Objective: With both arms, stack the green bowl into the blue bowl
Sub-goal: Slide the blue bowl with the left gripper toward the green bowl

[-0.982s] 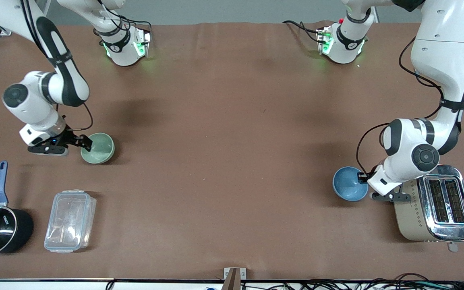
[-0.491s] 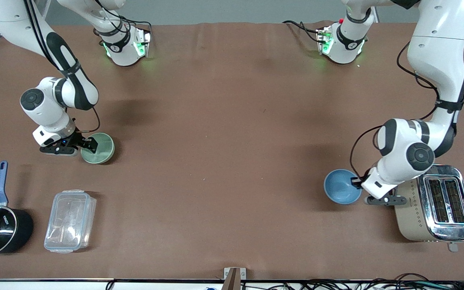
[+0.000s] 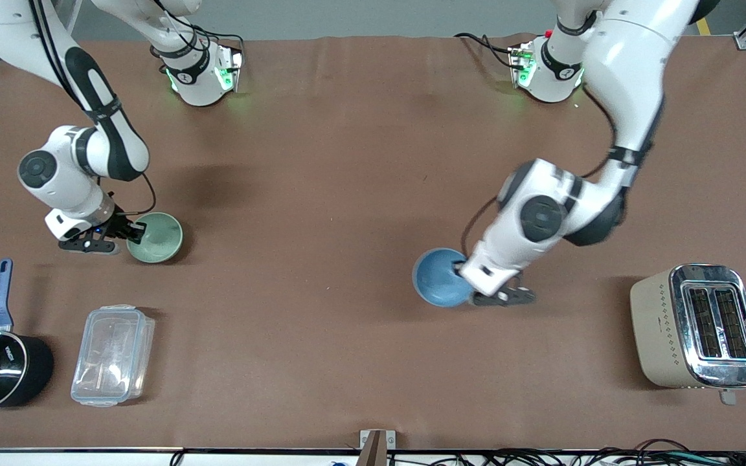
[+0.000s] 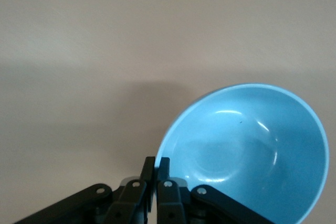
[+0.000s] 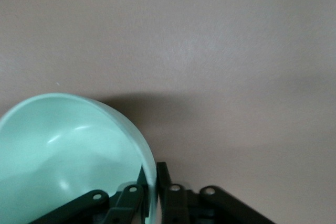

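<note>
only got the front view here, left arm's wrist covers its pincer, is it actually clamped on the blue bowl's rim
Observer: Yes. In the left wrist view the left pincer has its fingers pressed together on the rim of the blue bowl, one inside, one outside.
Operator: anything inside that bowl
Observer: No, its inside shows bare, with only light glints.
Operator: and the right one on the green bowl
Observer: Same grip. The right wrist view shows the right pincer shut across the rim of the green bowl, which is still flat on the table.
Operator: green one empty too
Observer: Yes, nothing shows inside it.
</note>
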Robot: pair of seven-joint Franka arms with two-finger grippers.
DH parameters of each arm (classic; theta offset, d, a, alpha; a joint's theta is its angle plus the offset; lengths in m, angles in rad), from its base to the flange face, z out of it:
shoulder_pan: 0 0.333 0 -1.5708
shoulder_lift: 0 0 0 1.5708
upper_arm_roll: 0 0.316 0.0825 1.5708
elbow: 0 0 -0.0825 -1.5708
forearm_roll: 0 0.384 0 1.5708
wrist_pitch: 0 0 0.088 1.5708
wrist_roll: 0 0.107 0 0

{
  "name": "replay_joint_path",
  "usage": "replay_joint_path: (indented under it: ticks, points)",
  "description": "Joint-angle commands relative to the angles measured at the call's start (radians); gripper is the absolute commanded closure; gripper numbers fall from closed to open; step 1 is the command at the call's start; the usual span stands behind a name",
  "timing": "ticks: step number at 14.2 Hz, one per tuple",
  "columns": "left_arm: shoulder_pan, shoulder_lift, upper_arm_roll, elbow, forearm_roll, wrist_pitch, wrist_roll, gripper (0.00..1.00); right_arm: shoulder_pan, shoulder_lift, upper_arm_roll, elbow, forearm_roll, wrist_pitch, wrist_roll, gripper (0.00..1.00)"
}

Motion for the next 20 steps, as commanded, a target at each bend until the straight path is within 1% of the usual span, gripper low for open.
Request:
replay_joint_path:
  ticks: [1,3,4,6,8,10,11,12,13,15,17,19,20]
  points:
    - [-0.094,0.084,0.007,0.085,0.013,-0.008,-0.109,1.0,-0.017,-0.038,0.014,0.143,0.002,-0.25,0.001,1.0]
    - [-0.162,0.128,0.008,0.125,0.015,-0.005,-0.172,1.0,-0.007,-0.043,0.017,0.286,0.025,-0.468,0.004,1.0]
    - [-0.186,0.138,0.011,0.128,0.016,0.001,-0.192,1.0,0.006,-0.04,0.018,0.358,0.045,-0.563,0.009,1.0]
    - [-0.202,0.154,0.011,0.127,0.012,0.021,-0.202,0.99,0.032,-0.034,0.021,0.487,0.078,-0.714,0.004,1.0]
    - [-0.222,0.167,0.01,0.127,0.012,0.056,-0.211,0.96,0.091,-0.034,0.026,0.549,0.135,-0.774,0.019,1.0]
    - [-0.233,0.179,0.01,0.128,0.01,0.078,-0.212,0.82,0.153,-0.034,0.029,0.573,0.155,-0.778,0.132,1.0]
    - [-0.231,0.178,0.01,0.128,0.01,0.081,-0.212,0.59,0.191,-0.034,0.043,0.575,0.164,-0.775,0.192,1.0]
    - [-0.227,0.168,0.01,0.128,0.012,0.081,-0.211,0.22,0.229,-0.03,0.064,0.58,0.172,-0.767,0.267,1.0]
    - [-0.217,0.156,0.014,0.131,0.016,0.079,-0.202,0.0,0.259,-0.015,0.09,0.592,0.184,-0.758,0.345,1.0]
    - [-0.181,0.11,0.016,0.166,0.022,0.061,-0.197,0.0,0.295,0.04,0.147,0.647,0.189,-0.727,0.509,1.0]
    - [-0.086,0.052,0.014,0.197,0.031,-0.034,-0.157,0.0,0.317,0.103,0.211,0.705,0.186,-0.686,0.654,1.0]
    - [-0.018,-0.002,0.016,0.216,0.039,-0.113,-0.069,0.0,0.363,0.138,0.259,0.712,0.174,-0.599,0.784,1.0]
    - [0.022,-0.043,0.016,0.216,0.057,-0.141,-0.027,0.0,0.41,0.16,0.264,0.71,0.168,-0.547,0.85,1.0]
